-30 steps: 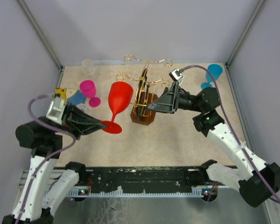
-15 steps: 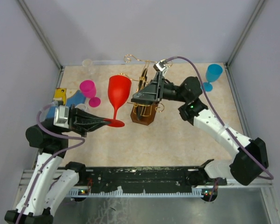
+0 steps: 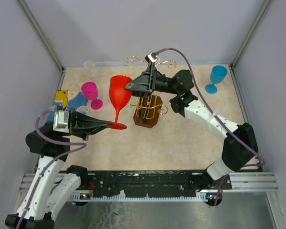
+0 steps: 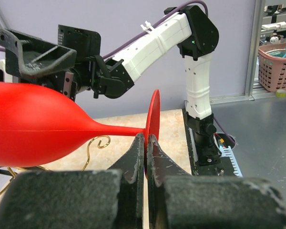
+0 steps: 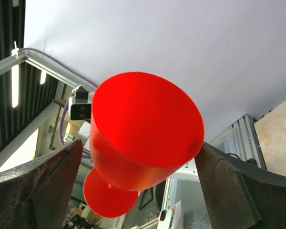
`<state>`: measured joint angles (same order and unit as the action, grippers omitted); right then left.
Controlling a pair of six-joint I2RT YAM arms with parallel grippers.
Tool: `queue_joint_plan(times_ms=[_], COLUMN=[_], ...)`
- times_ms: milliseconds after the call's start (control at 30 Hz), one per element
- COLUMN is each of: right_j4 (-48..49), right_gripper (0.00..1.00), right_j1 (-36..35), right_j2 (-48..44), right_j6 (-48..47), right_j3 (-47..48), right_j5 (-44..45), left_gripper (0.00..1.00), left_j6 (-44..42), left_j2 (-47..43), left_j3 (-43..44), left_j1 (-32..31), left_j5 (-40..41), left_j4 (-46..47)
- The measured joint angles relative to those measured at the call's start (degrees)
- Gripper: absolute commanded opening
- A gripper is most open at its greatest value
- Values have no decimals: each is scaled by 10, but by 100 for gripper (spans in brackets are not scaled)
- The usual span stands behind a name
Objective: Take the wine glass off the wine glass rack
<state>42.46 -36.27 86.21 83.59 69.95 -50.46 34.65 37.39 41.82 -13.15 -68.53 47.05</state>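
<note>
A yellow-and-blue object (image 3: 63,97) and a pink glass (image 3: 89,90) stand at the far left of the tan table (image 3: 190,138), with a clear glass (image 3: 89,65) at the back edge. Beside them, the left gripper (image 3: 110,125) is pressed together on the foot of the red wine glass (image 3: 120,93), pinching the thin disc edge-on at its rim. In the left wrist view the stem runs level away from the fingertips and the bowl points toward the back of the table.

The glass is held up in the air, just to the wine glass rack's left. The rack stands upright on its dark hexagonal base near the middle of the table.

Above the rack, the right gripper (image 3: 129,86) reaches in from the right with its jaws spread wide, its tips next to the bowl's upper edge. The right wrist view frames the bowl between the two fingers (image 5: 38,191), with a gap visible only on the left side. A blue glass (image 3: 218,75) stands at the far right, near the back corner.
</note>
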Motion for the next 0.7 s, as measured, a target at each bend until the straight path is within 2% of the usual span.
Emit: queue_joint_plan(times_ms=[200, 600, 700], right_j4=[14, 21, 21], right_gripper=[99, 99, 93], right_j1=[-12, -31, -34], right_j2=[22, 52, 55], right_j6=[6, 15, 15], right_j3=[43, 70, 74], right_j5=[-2, -15, -16], left_gripper=[0, 0, 0], left_j6=[6, 34, 38], left_j2=[4, 27, 30], left_j3=[-3, -7, -7], left_j1=[-2, -4, -6], left_j5=[0, 3, 4], left_j4=[23, 70, 75])
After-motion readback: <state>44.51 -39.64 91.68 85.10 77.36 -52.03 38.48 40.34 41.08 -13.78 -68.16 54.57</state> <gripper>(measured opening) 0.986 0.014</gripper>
